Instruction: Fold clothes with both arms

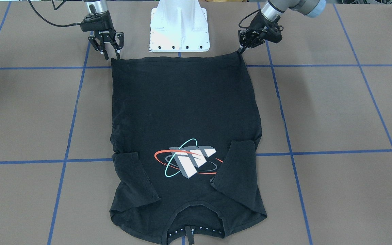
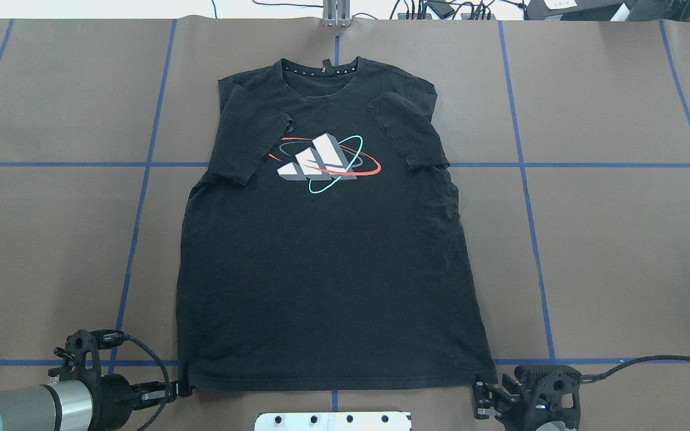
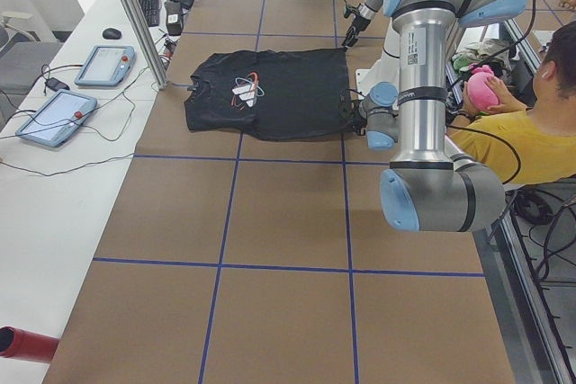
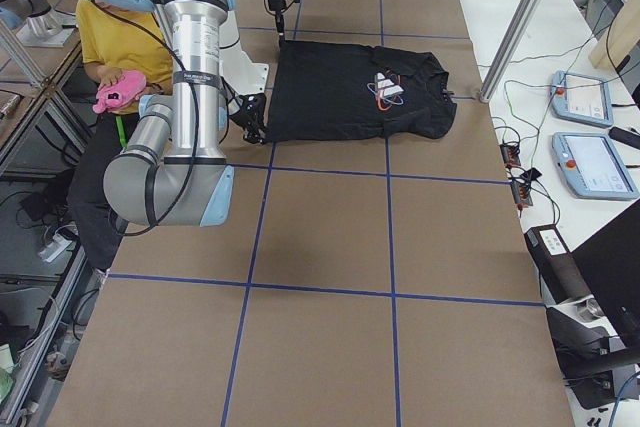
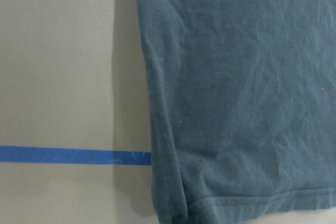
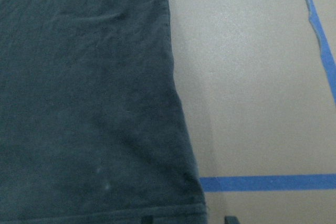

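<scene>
As it lies, T-shirt (image 2: 327, 269) hem (image 2: 333, 383) by base plate (image 2: 333, 421), collar (image 2: 321, 70) far

In the overhead view the left arm (image 2: 21, 407) enters low from 8 o'clock with its wrist pointing steeply down. The left gripper (image 2: 184, 389) points toward 3 o'clock, its fingers pinched together on the T-shirt (image 2: 321, 269) hem corner. The right arm (image 1: 94, 5) descends steeply at 5 o'clock. The right gripper (image 1: 112, 56) points down, fingers spread apart, tips at the opposite hem corner.
</scene>
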`<state>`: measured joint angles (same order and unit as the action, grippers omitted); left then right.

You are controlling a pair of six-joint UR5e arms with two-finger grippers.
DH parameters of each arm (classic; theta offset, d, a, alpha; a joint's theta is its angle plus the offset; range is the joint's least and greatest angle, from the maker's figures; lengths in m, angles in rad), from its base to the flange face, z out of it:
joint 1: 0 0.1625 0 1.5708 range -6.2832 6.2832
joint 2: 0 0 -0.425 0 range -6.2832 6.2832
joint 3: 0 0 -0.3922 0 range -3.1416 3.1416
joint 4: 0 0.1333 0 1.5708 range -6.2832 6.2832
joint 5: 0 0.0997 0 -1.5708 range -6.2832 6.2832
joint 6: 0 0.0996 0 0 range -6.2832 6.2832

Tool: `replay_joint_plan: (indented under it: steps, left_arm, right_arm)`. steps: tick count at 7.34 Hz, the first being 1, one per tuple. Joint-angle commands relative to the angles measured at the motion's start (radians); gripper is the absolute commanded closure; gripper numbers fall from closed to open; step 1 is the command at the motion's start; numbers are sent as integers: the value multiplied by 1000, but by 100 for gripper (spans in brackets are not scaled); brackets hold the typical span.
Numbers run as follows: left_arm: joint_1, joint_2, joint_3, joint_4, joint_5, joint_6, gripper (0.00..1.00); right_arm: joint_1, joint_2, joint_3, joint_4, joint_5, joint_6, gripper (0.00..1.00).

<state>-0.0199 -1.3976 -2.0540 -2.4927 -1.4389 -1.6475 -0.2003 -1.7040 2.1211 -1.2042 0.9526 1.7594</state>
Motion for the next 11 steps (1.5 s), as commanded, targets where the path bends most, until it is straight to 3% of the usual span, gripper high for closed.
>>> replay_joint_plan:
  steps: [1,3,10,11]
  left_arm:
    - [0,2,0,0,0,0,100]
    - [0,2,0,0,0,0,100]
    - [0,2,0,0,2,0,100]
    - [0,2,0,-2,0,0,100]
  right_arm:
    - [27,41,-36,-2,5,-6,47]
    - [41,29,-33,-2,6,-14,52]
    - [29,17,-26,-3,3,-15,52]
    - [29,17,-24,-2,3,-14,62]
